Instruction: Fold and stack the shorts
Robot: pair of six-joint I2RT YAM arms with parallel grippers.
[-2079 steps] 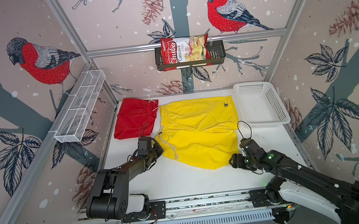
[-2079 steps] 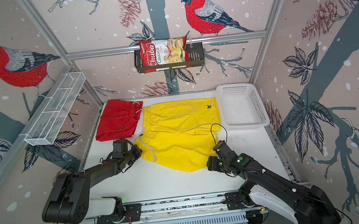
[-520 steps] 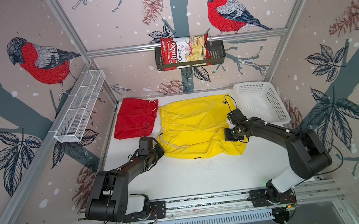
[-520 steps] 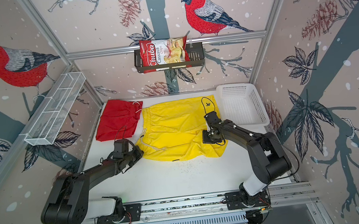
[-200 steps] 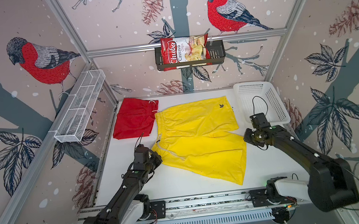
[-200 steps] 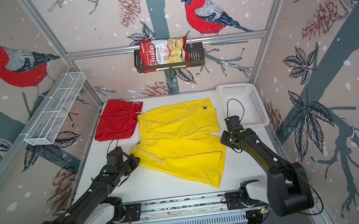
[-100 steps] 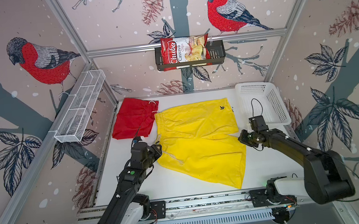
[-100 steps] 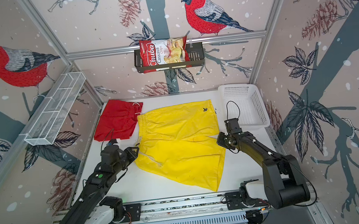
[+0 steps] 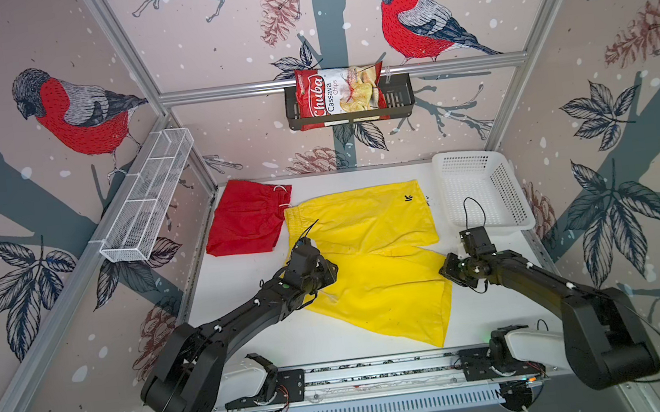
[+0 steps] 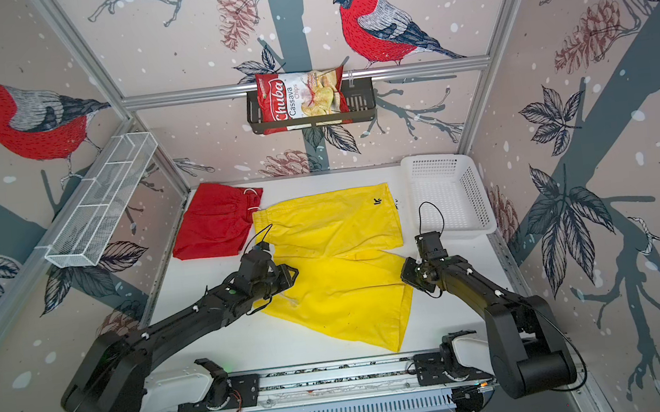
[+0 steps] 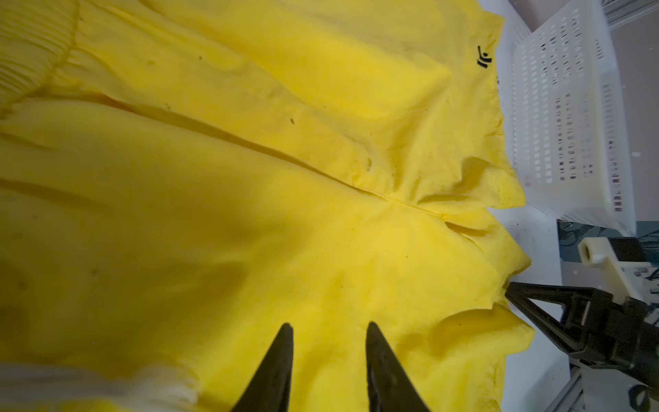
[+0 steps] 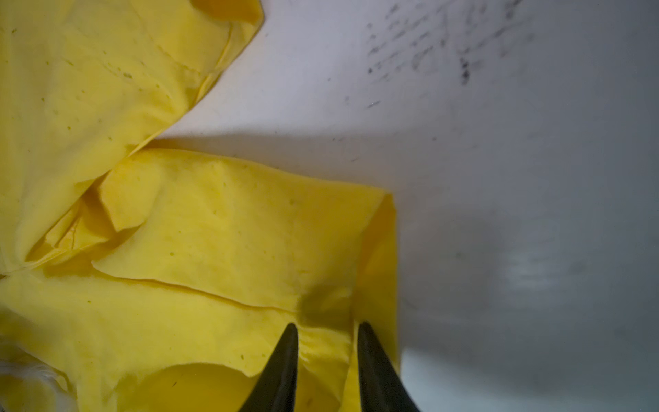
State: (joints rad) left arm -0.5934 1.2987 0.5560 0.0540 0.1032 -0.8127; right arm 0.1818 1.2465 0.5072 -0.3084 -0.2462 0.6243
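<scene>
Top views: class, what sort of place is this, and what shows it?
Probably a robot test booth: two robot arms bolted to a rail, patterned walls in an aluminium frame, and yellow shorts spread on a table.

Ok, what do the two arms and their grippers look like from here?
The left arm and right arm are matte black, with rounded joint housings and small white dots along the links, on white bases. The left gripper and right gripper each have two slim, black, pointed fingers. A thin black cable loops above each wrist.
</scene>
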